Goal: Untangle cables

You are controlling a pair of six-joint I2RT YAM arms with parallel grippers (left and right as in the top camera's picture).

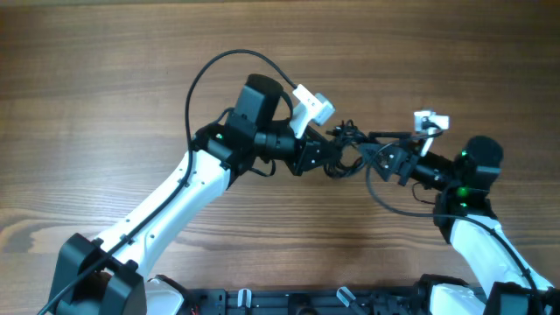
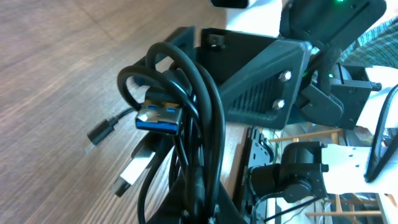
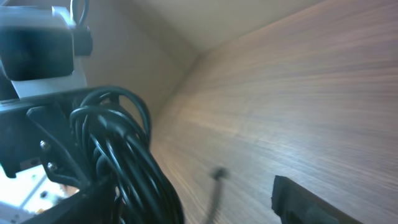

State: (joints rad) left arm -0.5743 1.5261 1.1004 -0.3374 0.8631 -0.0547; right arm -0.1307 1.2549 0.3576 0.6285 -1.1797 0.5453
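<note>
item: the cables (image 1: 348,140). several thin black leads bunched in one knot, lifted off the wooden table (image 1: 105,87), just to 3 o'clock of its centre in the overhead view, between the two claws.

plug ends, left wrist view: a blue usb-a plug (image 2: 160,117) at the heart of the loops; a small dark plug (image 2: 99,132) hanging out to 9 o'clock; a flat silver plug (image 2: 134,173) at 7 o'clock. other ends hidden in the bunch.

left gripper (image 1: 331,156): clenched on the cables from their 9 o'clock side; in its own wrist view the strands run down into the jaws at 6 o'clock.

right gripper (image 1: 378,157): released, at the knot's 3 o'clock. in its wrist view one finger (image 3: 311,202) stands well apart from the bunch (image 3: 124,155), which lies at 8 o'clock; nothing is seen gripped.

handling, as judged: light, limp, springy loops; smooth jacket likely to slip through a loose pinch; strands will drag one another rather than part cleanly. plugs are the only stiff parts and may snag in loops.

where to take hold, as judged: a single free end, best the small dark plug or the lead just behind it, and draw it away from the held knot. avoid pinching across the whole bunch, which would tighten it.
</note>
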